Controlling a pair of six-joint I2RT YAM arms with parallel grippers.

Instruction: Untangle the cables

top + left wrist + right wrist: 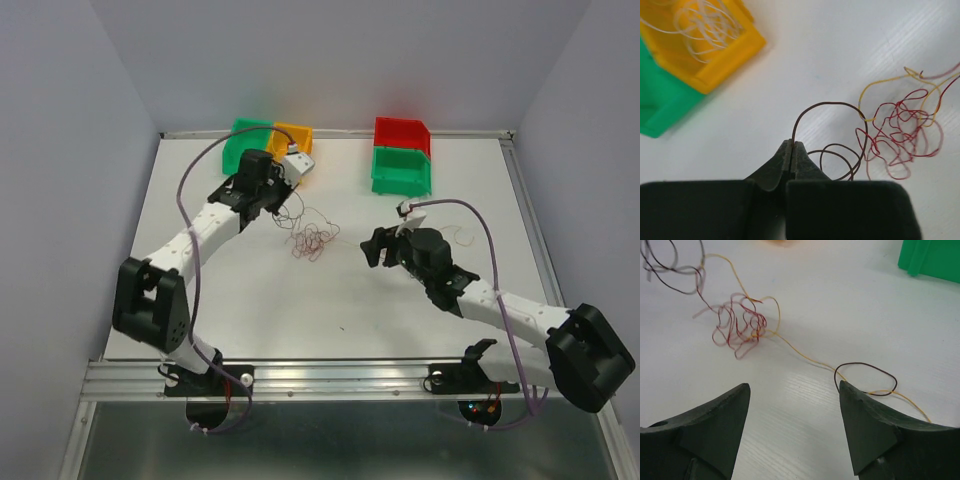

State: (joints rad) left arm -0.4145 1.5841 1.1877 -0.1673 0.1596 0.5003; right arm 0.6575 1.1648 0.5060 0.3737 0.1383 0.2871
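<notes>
The cables lie as a small tangle [312,240] at mid-table: red curly strands [900,130], a yellow strand [805,356] and a dark brown one [830,104]. My left gripper [792,145] is shut on the dark brown cable, which loops up from the fingertips and runs right into the tangle. It sits just left of the tangle in the top view [281,203]. My right gripper [794,385] is open and empty, well above the table right of the tangle [375,245]. The yellow strand and a small dark loop [865,363] pass by its right finger [860,410].
A yellow bin [725,55] holding whitish strands [710,25] and a green bin [660,100] stand at the back left, close to my left gripper. A red bin [402,130] and another green bin [400,172] stand at the back right.
</notes>
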